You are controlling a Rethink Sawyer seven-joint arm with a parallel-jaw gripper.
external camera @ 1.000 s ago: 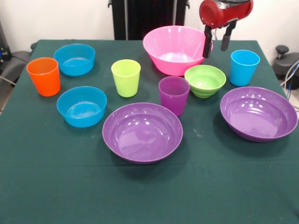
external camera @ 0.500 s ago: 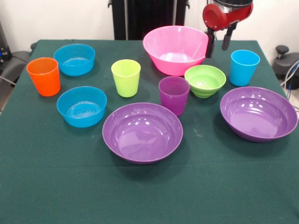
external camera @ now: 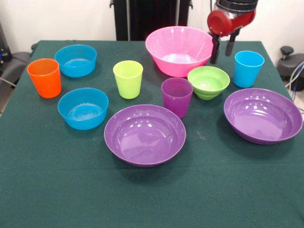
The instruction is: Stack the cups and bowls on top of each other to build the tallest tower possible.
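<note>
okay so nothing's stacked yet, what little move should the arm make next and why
Probably lower the gripper toward the green bowl just below it. The gripper hangs open and empty between the pink bowl and the blue cup, and every cup and bowl stands apart on the table. The purple cup beside that bowl could serve as a base.

Just before the big bowl (external camera: 179, 50) sit the ribbed bowl (external camera: 208, 81) and the middle cup (external camera: 176, 96). Right of it stands the right cup (external camera: 248, 68), and front-left the near-left cup (external camera: 128, 79). Farther before it lie the centre wide bowl (external camera: 145, 134) and the right wide bowl (external camera: 262, 115). Far to its left stand the rear small bowl (external camera: 75, 60), the front small bowl (external camera: 83, 108) and the far-left cup (external camera: 44, 77).
</note>
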